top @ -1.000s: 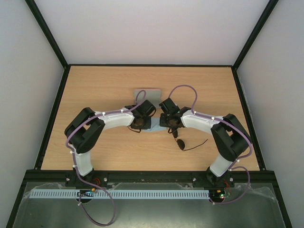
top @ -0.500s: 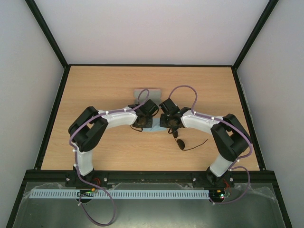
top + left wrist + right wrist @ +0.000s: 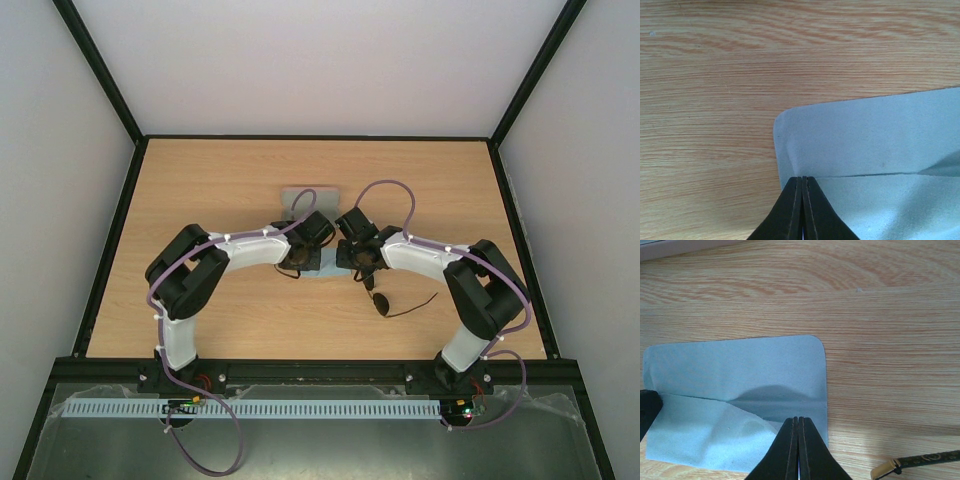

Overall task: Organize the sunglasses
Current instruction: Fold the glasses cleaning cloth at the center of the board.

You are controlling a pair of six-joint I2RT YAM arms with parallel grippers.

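Note:
The sunglasses (image 3: 385, 301) lie on the table just near-right of my right gripper, dark lenses to the left, thin temple arms trailing right. One temple tip shows in the right wrist view (image 3: 914, 463). A light blue cloth (image 3: 328, 264) lies between the two grippers, partly folded over itself. My left gripper (image 3: 803, 178) is shut on the cloth's (image 3: 865, 140) left end at the fold line. My right gripper (image 3: 798, 418) is shut on the cloth's (image 3: 740, 365) right end, where the near layer bulges up.
The pale pink case (image 3: 308, 193) lies on the wooden table (image 3: 200, 190) just behind the two wrists; its edge shows at the top left of the right wrist view (image 3: 675, 246). Black frame rails border the table.
My left arm has shifted slightly right and away, bringing its gripper closer to the right one. The right arm and the sunglasses have stayed put.

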